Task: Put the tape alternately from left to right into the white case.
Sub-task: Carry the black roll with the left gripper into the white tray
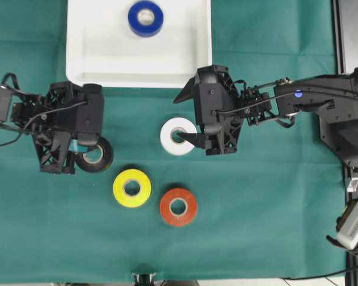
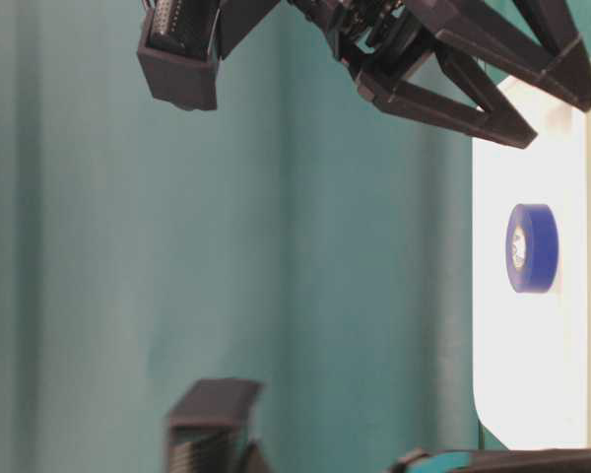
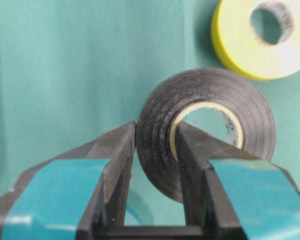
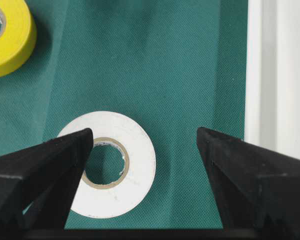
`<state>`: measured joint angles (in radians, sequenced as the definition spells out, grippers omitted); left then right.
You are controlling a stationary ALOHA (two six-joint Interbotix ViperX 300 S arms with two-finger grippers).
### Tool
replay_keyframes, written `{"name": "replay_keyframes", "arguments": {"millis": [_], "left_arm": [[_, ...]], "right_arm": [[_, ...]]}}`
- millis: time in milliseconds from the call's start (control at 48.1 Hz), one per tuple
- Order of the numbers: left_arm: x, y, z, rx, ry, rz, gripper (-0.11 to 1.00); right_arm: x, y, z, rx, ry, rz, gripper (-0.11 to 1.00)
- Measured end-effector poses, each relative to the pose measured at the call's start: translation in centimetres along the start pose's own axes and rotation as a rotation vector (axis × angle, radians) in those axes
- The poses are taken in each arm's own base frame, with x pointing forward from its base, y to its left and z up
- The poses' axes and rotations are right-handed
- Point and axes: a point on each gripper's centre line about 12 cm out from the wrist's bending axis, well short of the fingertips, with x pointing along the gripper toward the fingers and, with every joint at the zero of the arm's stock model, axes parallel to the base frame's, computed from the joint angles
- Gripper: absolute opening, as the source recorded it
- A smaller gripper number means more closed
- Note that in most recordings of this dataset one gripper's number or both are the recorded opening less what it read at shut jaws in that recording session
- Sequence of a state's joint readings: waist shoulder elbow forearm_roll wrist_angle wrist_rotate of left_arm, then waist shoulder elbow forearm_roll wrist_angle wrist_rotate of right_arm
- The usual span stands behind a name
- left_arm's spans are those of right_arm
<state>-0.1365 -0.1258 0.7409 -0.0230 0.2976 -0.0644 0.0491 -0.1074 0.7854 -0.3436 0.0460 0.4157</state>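
The tape lies partly in the case and partly on the green-covered surface. The blue roll rests flat inside the white case, near its far rim and roughly midway across. The case sits at the top of the overhead view.

Below the case, the white roll lies flat on the cloth. The yellow roll and the red-orange roll lie side by side nearer the front edge, close together but not touching.

The left pincer is clenched on the black roll: in the left wrist view one finger presses the roll's outer face and the other sits inside its pale core, pinching the wall between them. The black roll is held roughly flat in that grip, with the yellow roll behind it to the upper right. Whether its lower edge touches the cloth cannot be told.

The right pincer is released, its jaws spread wide and holding nothing. In the right wrist view one finger overlaps the white roll's left side and hole, while the other stands well to its right, near the case's rim. Whether the finger touches the roll cannot be told.
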Motion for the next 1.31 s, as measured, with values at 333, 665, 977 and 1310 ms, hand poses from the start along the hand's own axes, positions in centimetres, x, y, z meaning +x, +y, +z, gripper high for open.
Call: {"name": "replay_keyframes", "arguments": {"millis": [333, 665, 977, 1310], "left_arm": [[-0.7, 2.0, 0.2, -0.042, -0.002, 0.037, 0.23], [-1.3, 7.7, 0.5, -0.135, -0.018, 0.141, 0.23], [-2.3, 12.7, 0.2, -0.163, -0.026, 0.234, 0.23], [-1.4, 17.1, -2.0, -0.227, 0.038, 0.301, 0.23]], "right_arm": [[0.0, 0.2, -0.1, -0.005, 0.003, 0.003, 0.84], [0.0, 0.2, 0.0, -0.003, 0.000, 0.003, 0.84], [0.0, 0.2, -0.1, -0.005, 0.003, 0.003, 0.84], [0.0, 0.2, 0.0, -0.005, 0.000, 0.003, 0.85]]}}
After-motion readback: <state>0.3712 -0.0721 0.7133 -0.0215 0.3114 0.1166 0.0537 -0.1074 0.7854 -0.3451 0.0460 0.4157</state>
